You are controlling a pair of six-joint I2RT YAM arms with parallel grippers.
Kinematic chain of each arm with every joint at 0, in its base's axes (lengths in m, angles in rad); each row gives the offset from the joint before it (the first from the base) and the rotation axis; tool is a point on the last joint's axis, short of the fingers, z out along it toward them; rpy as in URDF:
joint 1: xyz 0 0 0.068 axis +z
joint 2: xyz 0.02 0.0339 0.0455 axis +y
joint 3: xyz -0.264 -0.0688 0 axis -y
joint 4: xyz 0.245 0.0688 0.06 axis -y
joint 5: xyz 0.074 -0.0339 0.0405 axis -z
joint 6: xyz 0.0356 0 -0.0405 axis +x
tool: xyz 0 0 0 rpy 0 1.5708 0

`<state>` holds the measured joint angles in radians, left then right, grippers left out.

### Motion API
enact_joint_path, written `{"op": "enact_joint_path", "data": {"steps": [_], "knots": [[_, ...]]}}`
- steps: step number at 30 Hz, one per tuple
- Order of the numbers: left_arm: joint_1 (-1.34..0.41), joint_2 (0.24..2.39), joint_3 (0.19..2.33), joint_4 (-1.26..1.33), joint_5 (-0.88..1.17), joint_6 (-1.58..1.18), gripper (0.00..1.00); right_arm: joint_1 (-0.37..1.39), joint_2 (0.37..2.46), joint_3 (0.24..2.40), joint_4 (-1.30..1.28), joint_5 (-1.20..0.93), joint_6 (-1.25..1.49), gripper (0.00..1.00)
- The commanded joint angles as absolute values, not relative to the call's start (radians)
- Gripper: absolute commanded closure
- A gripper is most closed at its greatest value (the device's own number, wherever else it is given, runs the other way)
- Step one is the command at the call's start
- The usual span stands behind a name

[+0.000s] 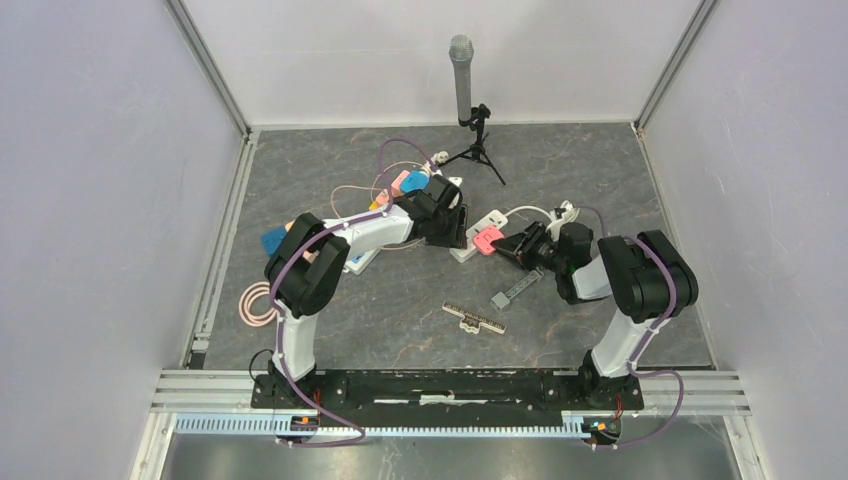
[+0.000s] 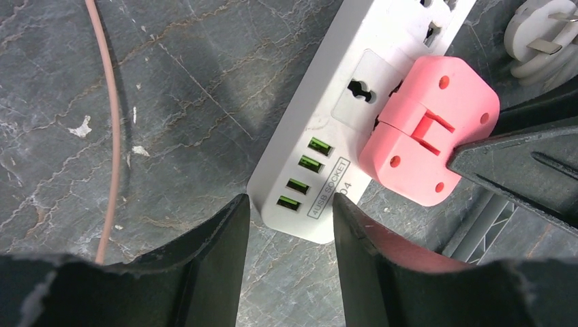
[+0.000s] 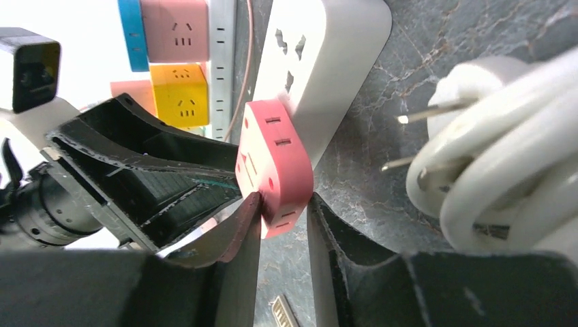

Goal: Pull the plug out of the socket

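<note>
White walls box in a grey marbled worktop (image 1: pixel 400 310), and the action sits mid-surface, where a white strip (image 2: pixel 320 116) lies with a pink plug (image 2: pixel 429 129) pushed into one of its sockets. The plug looks fully seated, its body flat against the strip's face.

The right end effector (image 3: pixel 283 208) is clenched on the plug, one finger on each side of its outer end. The left end effector (image 2: pixel 290 201) hangs over the strip's USB end with its fingers parted around that corner. I cannot tell whether they pinch the strip, press on it or only hover.

To my eye the grasp is made and the pull has not begun. The next move calls for the right arm to draw the plug straight out along its pins, away from the strip's face, without twisting. The left arm has to keep the strip pinned. If it does not, I'd expect the light strip to lift and come along with the plug.
</note>
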<state>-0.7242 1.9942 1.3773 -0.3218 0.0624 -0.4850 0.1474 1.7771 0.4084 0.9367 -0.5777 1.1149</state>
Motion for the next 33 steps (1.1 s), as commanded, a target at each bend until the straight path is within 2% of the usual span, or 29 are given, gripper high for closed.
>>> {"op": "enact_joint_path", "data": {"steps": [1,5,7,10,14,17,19,21,23,26,29,33], "knots": [[-0.733,2.020,1.323,-0.389,0.013,-0.431,0.45,0.142,1.780,0.366,1.134,-0.540,1.195,0.67],[-0.735,2.023,1.315,-0.400,0.006,-0.432,0.46,0.145,1.807,0.357,1.269,-0.551,1.270,0.65],[-0.735,2.028,1.316,-0.408,0.004,-0.432,0.45,0.152,1.821,0.360,1.279,-0.549,1.288,0.54],[-0.735,2.035,1.318,-0.413,0.006,-0.435,0.45,0.172,1.827,0.376,1.218,-0.534,1.263,0.43],[-0.735,2.043,1.318,-0.420,0.015,-0.438,0.44,0.195,1.813,0.411,1.067,-0.498,1.180,0.41],[-0.735,2.046,1.319,-0.426,0.016,-0.437,0.44,0.203,1.818,0.419,1.089,-0.490,1.185,0.48],[-0.735,2.047,1.318,-0.430,0.016,-0.439,0.44,0.206,1.821,0.421,1.116,-0.489,1.209,0.64],[-0.735,2.043,1.314,-0.433,0.014,-0.438,0.44,0.203,1.802,0.424,1.098,-0.485,1.223,0.84],[-0.735,2.035,1.307,-0.433,0.003,-0.437,0.44,0.202,1.766,0.458,0.985,-0.488,1.201,0.93],[-0.735,2.035,1.302,-0.433,0.004,-0.429,0.44,0.202,1.730,0.529,0.776,-0.489,1.160,1.00],[-0.735,2.038,1.300,-0.432,0.003,-0.428,0.44,0.202,1.725,0.601,0.593,-0.483,1.137,1.00],[-0.735,2.042,1.301,-0.432,0.004,-0.423,0.44,0.204,1.717,0.640,0.521,-0.495,1.136,1.00]]}}
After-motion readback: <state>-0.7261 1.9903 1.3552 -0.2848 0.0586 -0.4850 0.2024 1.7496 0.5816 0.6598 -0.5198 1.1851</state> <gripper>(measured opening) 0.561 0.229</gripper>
